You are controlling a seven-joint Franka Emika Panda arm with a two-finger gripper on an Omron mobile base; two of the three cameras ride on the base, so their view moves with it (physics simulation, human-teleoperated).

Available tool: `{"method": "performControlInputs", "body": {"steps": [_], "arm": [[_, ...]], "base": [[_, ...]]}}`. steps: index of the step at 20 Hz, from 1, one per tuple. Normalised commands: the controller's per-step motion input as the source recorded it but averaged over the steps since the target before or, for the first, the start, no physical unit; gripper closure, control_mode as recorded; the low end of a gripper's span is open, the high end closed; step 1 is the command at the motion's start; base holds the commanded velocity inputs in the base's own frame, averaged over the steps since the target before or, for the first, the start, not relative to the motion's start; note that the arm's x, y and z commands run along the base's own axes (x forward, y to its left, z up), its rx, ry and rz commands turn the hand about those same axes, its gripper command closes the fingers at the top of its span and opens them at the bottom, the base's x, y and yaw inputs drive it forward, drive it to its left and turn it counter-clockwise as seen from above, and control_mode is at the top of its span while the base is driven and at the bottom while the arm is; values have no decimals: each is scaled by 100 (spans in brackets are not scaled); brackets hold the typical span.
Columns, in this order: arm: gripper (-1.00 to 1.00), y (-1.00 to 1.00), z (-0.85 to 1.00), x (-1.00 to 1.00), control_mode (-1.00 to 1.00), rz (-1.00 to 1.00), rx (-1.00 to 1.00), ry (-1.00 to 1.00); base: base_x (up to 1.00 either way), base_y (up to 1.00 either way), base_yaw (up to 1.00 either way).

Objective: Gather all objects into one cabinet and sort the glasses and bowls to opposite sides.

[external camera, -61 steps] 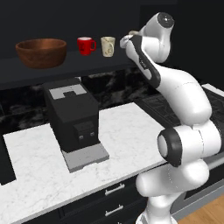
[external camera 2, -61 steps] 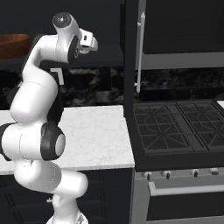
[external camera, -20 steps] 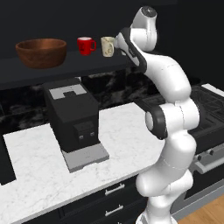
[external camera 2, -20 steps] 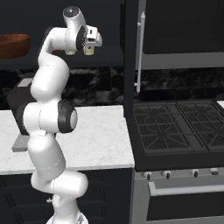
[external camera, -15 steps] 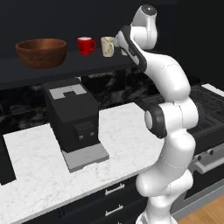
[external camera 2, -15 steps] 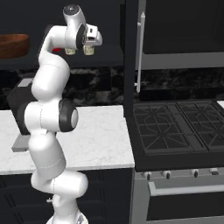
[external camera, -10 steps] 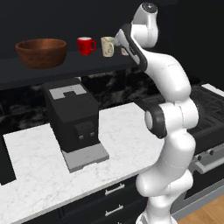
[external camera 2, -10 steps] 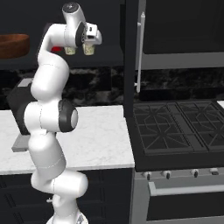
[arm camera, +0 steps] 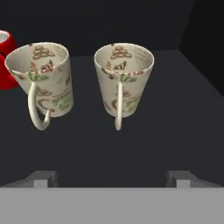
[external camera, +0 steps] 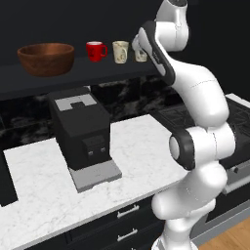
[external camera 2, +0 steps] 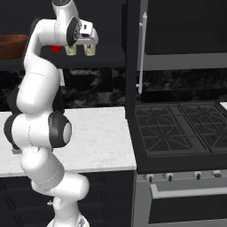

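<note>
Since three seconds ago, has let go of the right cream mug [arm camera: 124, 78]: gripper [arm camera: 111, 178] spread wide and empty, just short of it. Leaves that mug upright on the cabinet shelf [arm camera: 175, 131], beside the left cream mug [arm camera: 43, 78] and red mug [external camera: 95, 50], well apart from the bowl [external camera: 46, 58]. Probably completes the sorting.

Flanking base views; close shelf-level hand view

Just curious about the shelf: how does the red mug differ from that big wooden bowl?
The red mug is glossy red; the bowl is matte brown wood. The mug is small with a side handle; the bowl is far wider, with none. The mug stands nearer the two cream mugs. Both sit upright on the same dark shelf.
</note>
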Motion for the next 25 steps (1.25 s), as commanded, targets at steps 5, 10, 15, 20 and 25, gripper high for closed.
{"method": "performControlInputs", "body": {"steps": [5,10,15,20,25], "arm": [[-100,0,0,-100,-100,0,1,2],[-100,0,0,-100,-100,1,1,4],[-100,0,6,-100,-100,1,1,0],[-100,0,11,-100,-100,0,1,0],[-100,1,0,-95,-100,0,3,1]], "base": [[0,0,0],[0,0,0],[0,0,0],[0,0,0],[0,0,0]]}}
